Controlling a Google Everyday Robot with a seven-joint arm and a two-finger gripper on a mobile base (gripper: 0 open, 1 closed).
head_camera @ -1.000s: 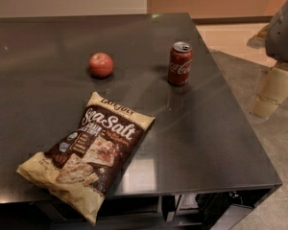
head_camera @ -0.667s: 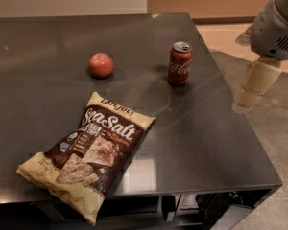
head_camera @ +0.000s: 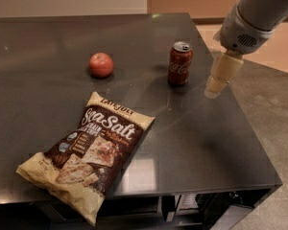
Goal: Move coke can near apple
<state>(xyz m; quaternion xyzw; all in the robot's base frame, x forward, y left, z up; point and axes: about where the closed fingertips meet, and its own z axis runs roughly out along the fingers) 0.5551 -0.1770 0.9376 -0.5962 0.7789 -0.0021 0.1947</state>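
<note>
The coke can (head_camera: 180,63), dark red with white script and a silver top, stands upright on the dark table (head_camera: 206,143), right of centre. The apple (head_camera: 101,64), round and red, sits on the table to the can's left, about a can's height and a half away. My gripper (head_camera: 219,78) hangs over the table's right part, just right of the can and a little above the surface, apart from it. Its cream-coloured fingers point down from the grey arm that comes in from the upper right.
A brown and cream Sea Salt chip bag (head_camera: 89,151) lies flat at the table's front left, overhanging the front edge. The table's right edge (head_camera: 249,128) drops to the floor close beside my gripper.
My arm and gripper have moved left from beyond the table's right edge to over the table, closer to the coke can. The can, apple and bag have not moved.
</note>
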